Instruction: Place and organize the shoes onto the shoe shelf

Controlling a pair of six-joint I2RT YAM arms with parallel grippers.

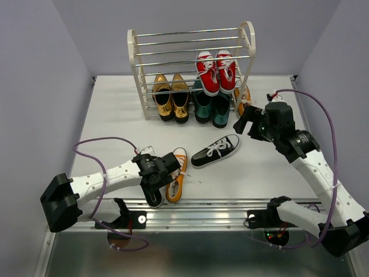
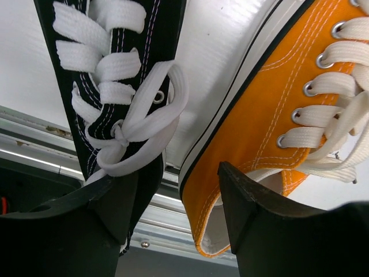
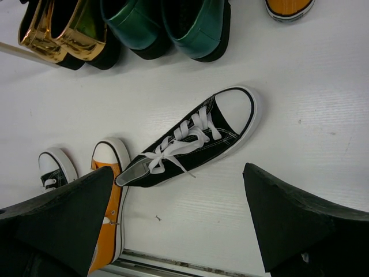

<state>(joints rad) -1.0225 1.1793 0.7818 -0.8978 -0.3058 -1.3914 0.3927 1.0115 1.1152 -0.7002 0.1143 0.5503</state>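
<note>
Cream-white shoe shelf [image 1: 135, 63], red sneakers [image 1: 216, 70], gold pair [image 1: 171, 97], dark green pair [image 1: 211, 105], black sneaker [image 1: 214, 152] with white laces [image 3: 176, 144], orange sneaker [image 1: 176, 176], white table [image 1: 115, 115].

The cream shelf [image 1: 248, 40], with arched sides and thin rods, stands at the table's 12 o'clock end. The red pair [image 1: 216, 70] sits side by side on a middle tier, white toes toward 12 o'clock. One orange sneaker [image 1: 245, 96] lies on the table at the shelf's 3 o'clock foot. A black sneaker [image 1: 215, 150] rests upright mid-table, toe toward 2 o'clock. At its 8 o'clock, the second orange sneaker [image 1: 176, 176] points to 12. The second black sneaker [image 1: 154, 199] lies just beside that one, on its 9 o'clock side.
</note>
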